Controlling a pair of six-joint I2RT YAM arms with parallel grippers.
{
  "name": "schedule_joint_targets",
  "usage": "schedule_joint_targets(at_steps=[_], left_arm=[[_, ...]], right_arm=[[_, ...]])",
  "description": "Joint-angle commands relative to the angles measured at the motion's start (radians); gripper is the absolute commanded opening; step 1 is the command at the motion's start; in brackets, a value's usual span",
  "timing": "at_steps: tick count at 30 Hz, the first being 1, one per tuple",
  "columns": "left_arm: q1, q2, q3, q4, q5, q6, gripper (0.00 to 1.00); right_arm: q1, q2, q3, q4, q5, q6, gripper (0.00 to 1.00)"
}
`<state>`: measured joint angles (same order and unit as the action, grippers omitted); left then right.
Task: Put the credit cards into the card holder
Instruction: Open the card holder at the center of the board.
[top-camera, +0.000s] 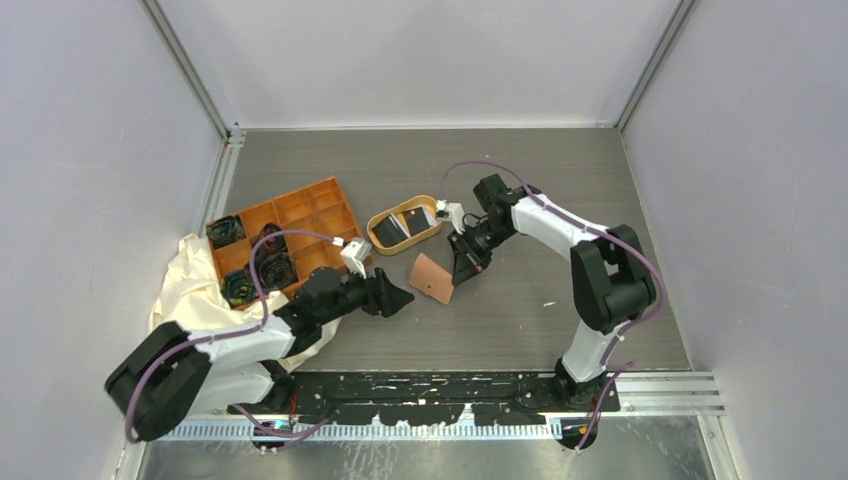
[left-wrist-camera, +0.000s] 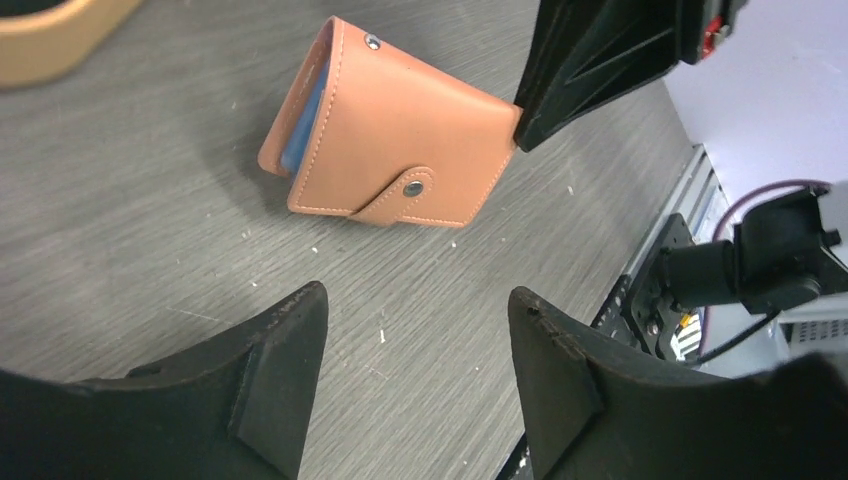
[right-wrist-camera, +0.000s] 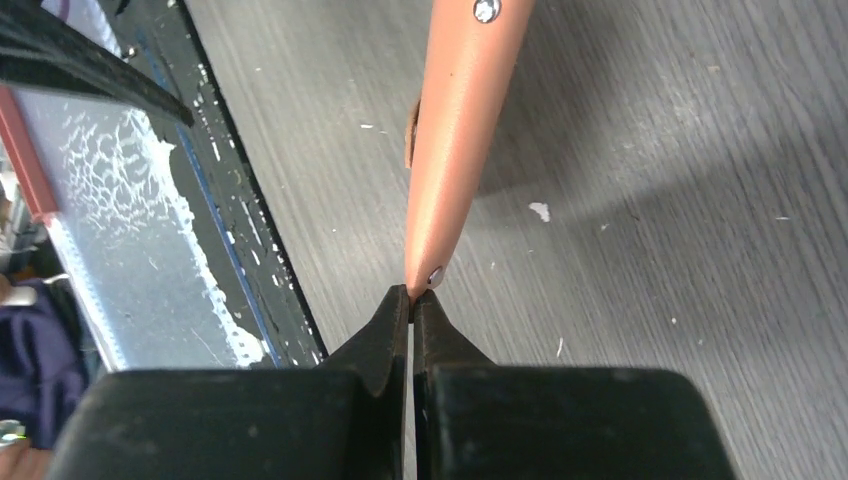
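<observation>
Pinching with its black fingers pressed flat together, the right gripper grips the thin corner edge of the small flat pinkish-brown leather-like card holder, right beside a silver snap stud. That card holder is folded shut and tilted, one long edge down on the grey wood-grain table, the gripped corner raised, bluish pockets showing at its open side. Facing it from the other side, the left gripper hangs low over the table with its jaws spread wide and nothing between them, near the card holder but apart from it. Beyond the card holder sits an oval tan-rimmed tray holding the thin black credit cards, one with a white patch. Further left stand an orange plastic compartment tray and a crumpled cream cloth.
</observation>
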<state>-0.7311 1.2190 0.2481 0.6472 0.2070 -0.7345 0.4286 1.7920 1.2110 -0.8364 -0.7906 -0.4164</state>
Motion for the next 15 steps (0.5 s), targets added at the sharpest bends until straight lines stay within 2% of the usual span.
schedule_joint_targets(at_steps=[1, 6, 11, 15], left_arm=[[0.002, -0.195, -0.025, -0.108, 0.039, 0.254, 0.68], [0.002, -0.306, -0.049, -0.118, 0.105, 0.321, 0.7], [0.002, -0.318, -0.051, -0.105, 0.143, 0.392, 0.7], [0.002, -0.293, -0.069, -0.007, 0.211, 0.493, 0.7]], right_arm=[[0.006, -0.139, -0.014, -0.068, -0.063, -0.186, 0.01], [0.036, -0.211, -0.058, -0.101, -0.028, -0.333, 0.02], [0.05, -0.267, -0.089, -0.156, -0.022, -0.491, 0.01], [0.06, -0.333, -0.138, -0.155, -0.014, -0.582, 0.01]])
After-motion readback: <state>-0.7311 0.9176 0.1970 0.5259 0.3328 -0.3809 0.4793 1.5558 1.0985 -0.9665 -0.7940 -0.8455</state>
